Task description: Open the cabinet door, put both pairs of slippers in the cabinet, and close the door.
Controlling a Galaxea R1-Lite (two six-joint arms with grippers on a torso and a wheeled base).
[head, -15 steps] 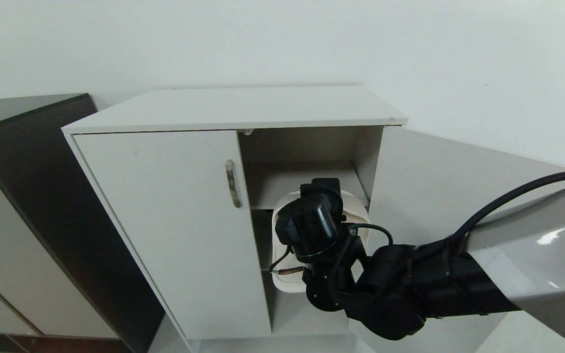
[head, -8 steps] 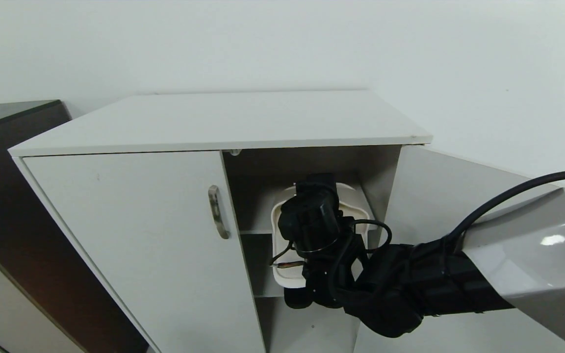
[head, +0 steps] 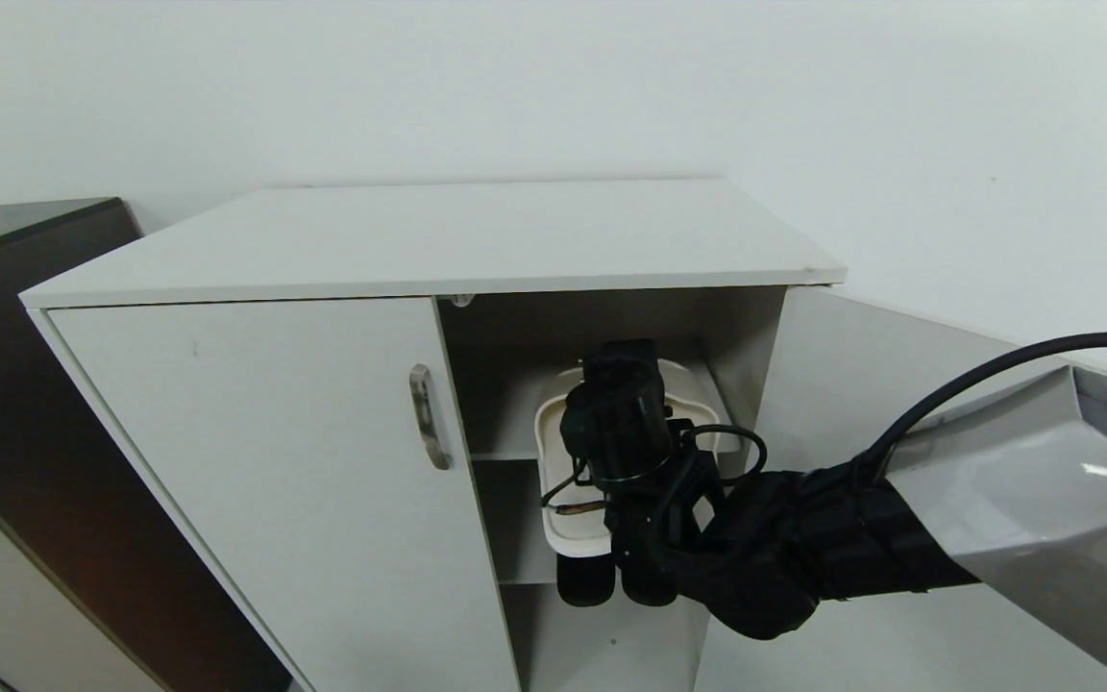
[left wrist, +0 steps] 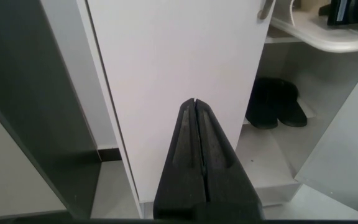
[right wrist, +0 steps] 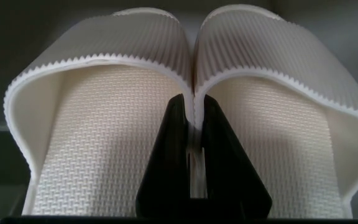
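Currently the right claw point(right wrist: 194, 106) is clamped narrow on the white slippers point(head: 573, 524), pinching the two adjoining inner edges of their uppers. The pair lies toes-first on the upper shelf point(head: 505, 423) of the cabinet point(head: 419, 240), and its heels overhang the shelf's front edge. The black slippers point(left wrist: 277, 102) rest on the level below. The left claw point(left wrist: 195, 109) is pressed shut on nothing, in front of the closed left door point(head: 275, 461).

Hazards:
1. Release at this depth. With the heels past the shelf edge, the pair may tip forward and drop onto the black slippers or out of the cabinet.
2. Thin grip. Only two soft edges are held; one slipper may slide free, or the pair may splay, if the toes drag on the shelf.
3. Protruding heels would likely block the open right door point(head: 851, 384) from closing.
4. The wrist cable may snag on the cabinet's side panel during retraction.

Changes:
- From 1.0 s ago, the whole head view has shifted, so the camera moved.
- Relative to the shelf edge, the white pair now reaches deeper inside.
- From 0.5 s ago, the right arm has advanced slightly, exposing more of the black slippers beneath.
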